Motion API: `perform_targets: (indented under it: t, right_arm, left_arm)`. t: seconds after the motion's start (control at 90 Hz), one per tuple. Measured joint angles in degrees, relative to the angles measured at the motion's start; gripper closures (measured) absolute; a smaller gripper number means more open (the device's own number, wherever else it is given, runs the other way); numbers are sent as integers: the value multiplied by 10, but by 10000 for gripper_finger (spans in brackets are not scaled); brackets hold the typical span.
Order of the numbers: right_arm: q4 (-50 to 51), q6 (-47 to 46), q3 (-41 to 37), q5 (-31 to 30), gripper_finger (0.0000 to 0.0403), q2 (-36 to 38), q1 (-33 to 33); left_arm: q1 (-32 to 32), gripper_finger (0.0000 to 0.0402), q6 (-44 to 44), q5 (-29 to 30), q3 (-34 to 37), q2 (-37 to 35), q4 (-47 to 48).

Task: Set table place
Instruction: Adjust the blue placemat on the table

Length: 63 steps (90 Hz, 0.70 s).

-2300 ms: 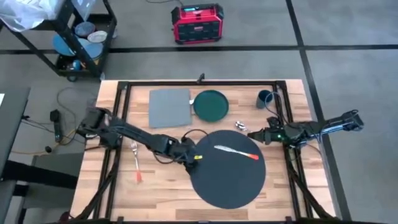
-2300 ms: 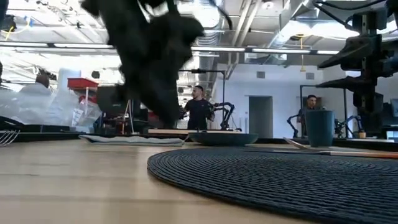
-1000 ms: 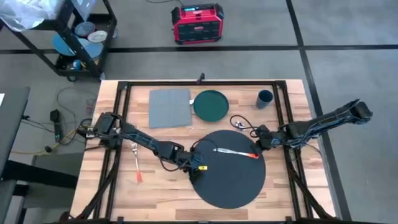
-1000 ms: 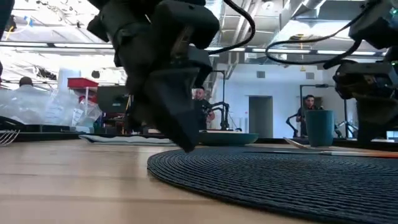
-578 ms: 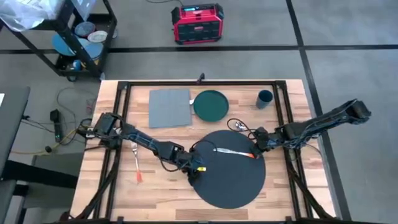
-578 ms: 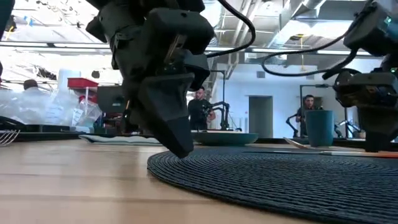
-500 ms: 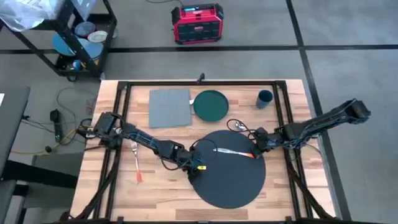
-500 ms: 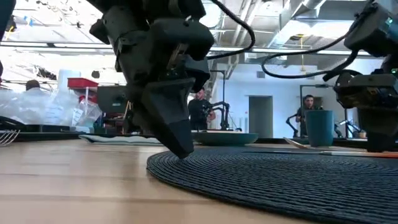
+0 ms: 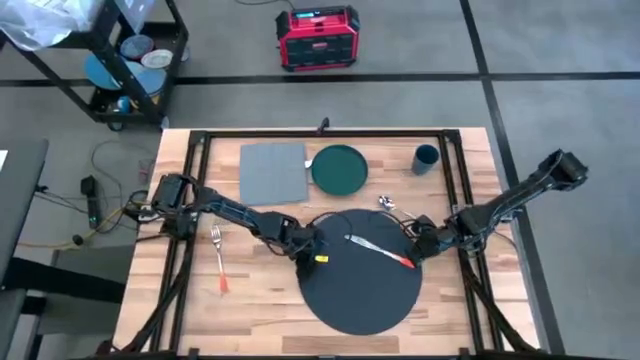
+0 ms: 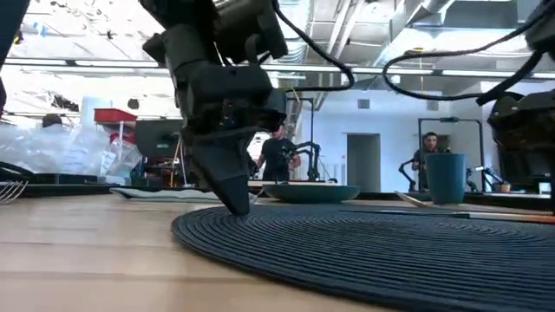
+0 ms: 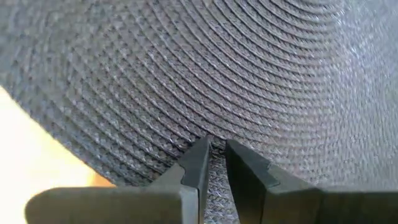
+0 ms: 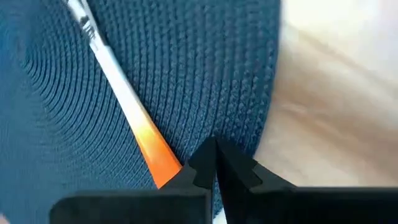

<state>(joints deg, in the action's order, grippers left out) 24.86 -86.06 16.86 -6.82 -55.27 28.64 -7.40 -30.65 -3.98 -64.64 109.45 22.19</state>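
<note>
The table place, a large round dark woven placemat point(image 9: 360, 295), lies flat on the wooden table point(image 9: 250, 310), near its middle. A knife point(image 9: 378, 250) with an orange handle point(image 12: 151, 149) lies on the placemat's far part. My left gripper point(image 9: 312, 256) stands on the placemat's left rim, fingers close together. My right gripper point(image 9: 418, 246) is shut on the right rim, just beside the knife's handle. My left gripper presses its two fingertips point(image 11: 200, 152) down on the placemat's top, just inside the left rim point(image 10: 227, 214). The fingers slant down from the table's left. My right gripper presses its shut fingertips point(image 12: 206, 151) down on the placemat's top near the right rim point(image 12: 264, 134). It slants down from the table's right.
At the far side lie a grey napkin point(image 9: 272, 172), a dark green plate point(image 9: 339, 168) and a dark blue cup point(image 9: 426, 158). A spoon point(image 9: 385, 203) lies just beyond the placemat. A fork point(image 9: 218, 262) with an orange handle lies at the left.
With both grippers on it, the placemat has slid a little toward the table's left edge and turned clockwise. The knife has turned with it, its handle end swinging nearer. My left gripper has gone slightly toward the far edge, my right gripper toward the near edge.
</note>
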Motion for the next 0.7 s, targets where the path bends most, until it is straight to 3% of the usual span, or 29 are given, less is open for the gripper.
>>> perform_targets:
  t: [0.211, 0.356, 0.478, 0.7]
  right_arm:
    - [-43, -81, 1, -48, 403, 0, 72]
    - [-2, -99, 42, -105, 403, 0, 101]
    - [63, -71, 68, -111, 403, 0, 79]
    - [64, 22, 69, -80, 403, 2, -8]
  left_arm:
    - [62, 361, 62, 5, 0, 1, -6]
    - [96, 361, 64, 7, -30, -3, 36]
    - [96, 361, 59, 7, -68, -30, 46]
    - [27, 361, -2, 9, -92, -44, 43]
